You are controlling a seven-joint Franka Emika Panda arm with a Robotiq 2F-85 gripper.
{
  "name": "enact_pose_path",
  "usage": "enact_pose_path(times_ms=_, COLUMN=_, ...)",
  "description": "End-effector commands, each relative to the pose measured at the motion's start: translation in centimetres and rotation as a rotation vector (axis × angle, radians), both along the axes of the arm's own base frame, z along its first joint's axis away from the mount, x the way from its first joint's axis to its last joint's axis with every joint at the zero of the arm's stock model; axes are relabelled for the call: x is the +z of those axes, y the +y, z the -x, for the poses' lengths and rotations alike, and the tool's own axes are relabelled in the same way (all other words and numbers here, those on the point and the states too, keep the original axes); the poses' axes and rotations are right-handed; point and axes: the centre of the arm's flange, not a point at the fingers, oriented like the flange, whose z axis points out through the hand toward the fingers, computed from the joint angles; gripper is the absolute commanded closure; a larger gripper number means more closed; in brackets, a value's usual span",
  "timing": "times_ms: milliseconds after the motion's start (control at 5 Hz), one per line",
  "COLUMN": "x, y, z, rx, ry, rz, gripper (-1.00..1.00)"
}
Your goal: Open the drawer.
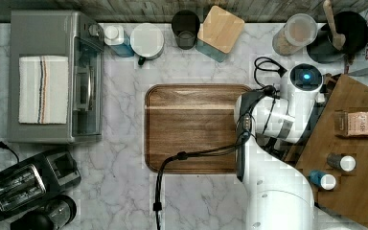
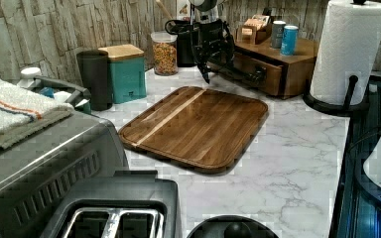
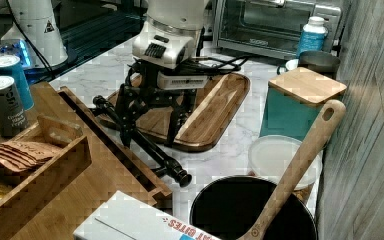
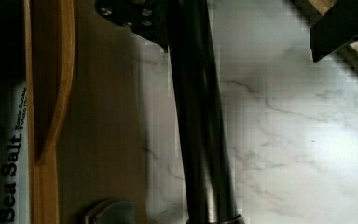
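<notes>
Wide brown wooden drawer (image 3: 107,135) of the box cabinet beside the marble counter (image 2: 287,148), slightly out; rigid and probably light-sliding, best taken at its long black bar handle (image 3: 145,142), which the black gripper (image 3: 150,135) straddles, fingers spread.

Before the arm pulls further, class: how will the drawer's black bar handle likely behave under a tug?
The bar handle looks rigid metal, likely not flexing. Its round, glossy surface may slip. The drawer, already ajar, probably slides straight.
</notes>
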Motion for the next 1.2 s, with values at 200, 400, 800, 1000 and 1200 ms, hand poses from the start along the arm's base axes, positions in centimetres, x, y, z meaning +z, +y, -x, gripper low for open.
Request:
enact_pose_path(times_ms=200, x=3.2, y=21.4, z=-11.0, rx=0.143, ry=-0.175, rz=-0.057, gripper=-1.00)
enact_pose_path(times_ms=400, x=3.5, y=23.4, z=-11.4, rx=0.120, ry=-0.181, rz=-0.054, gripper=-1.00)
enact_pose_path(times_ms=800, x=4.0, y=26.2, z=-12.3, rx=0.092, ry=-0.218, rz=-0.055, gripper=-1.00)
enact_pose_path(times_ms=1000, x=4.4, y=28.4, z=-12.9, rx=0.037, ry=-0.225, rz=-0.050, gripper=-1.00)
enact_pose_path(times_ms=1200, x=4.6, y=28.8, z=-12.7, rx=0.025, ry=-0.229, rz=-0.062, gripper=-1.00)
